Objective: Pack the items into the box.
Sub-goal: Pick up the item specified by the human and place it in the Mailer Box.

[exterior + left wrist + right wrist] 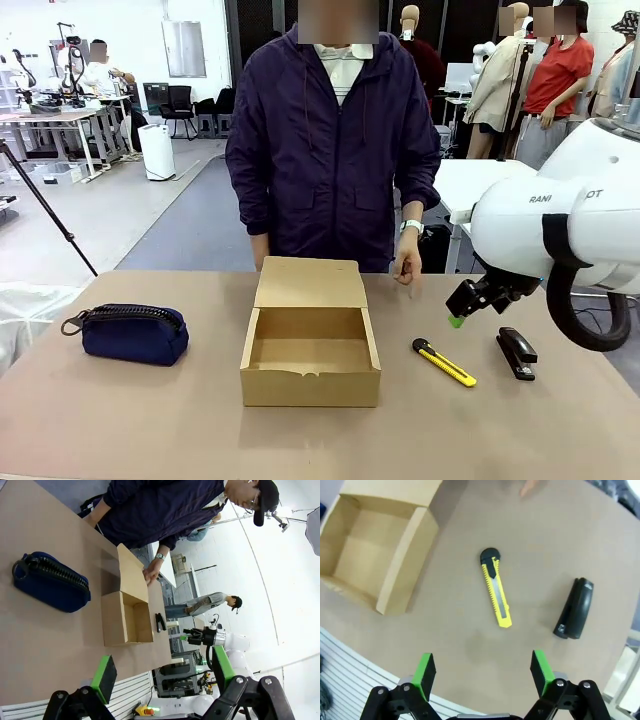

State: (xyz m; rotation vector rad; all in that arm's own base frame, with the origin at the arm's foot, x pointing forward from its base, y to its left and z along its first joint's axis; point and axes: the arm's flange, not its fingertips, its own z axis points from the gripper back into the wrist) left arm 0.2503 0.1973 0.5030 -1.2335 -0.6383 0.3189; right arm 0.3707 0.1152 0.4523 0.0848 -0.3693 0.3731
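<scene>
Both knife [496,588] and stapler [574,608] lie mid-frame below wide-spread right gripper [482,667], probably staged for pickup; box [400,567] open upper-left.

Left of box [310,386] lies pouch [135,334]; right, knife [444,362] then stapler [517,353].

We count one open cardboard box [310,345] at centre frame, one yellow utility knife [444,362] and one black stapler [517,353] at lower right, one navy pouch [134,332] at left, and one person [335,150] at upper centre.
</scene>
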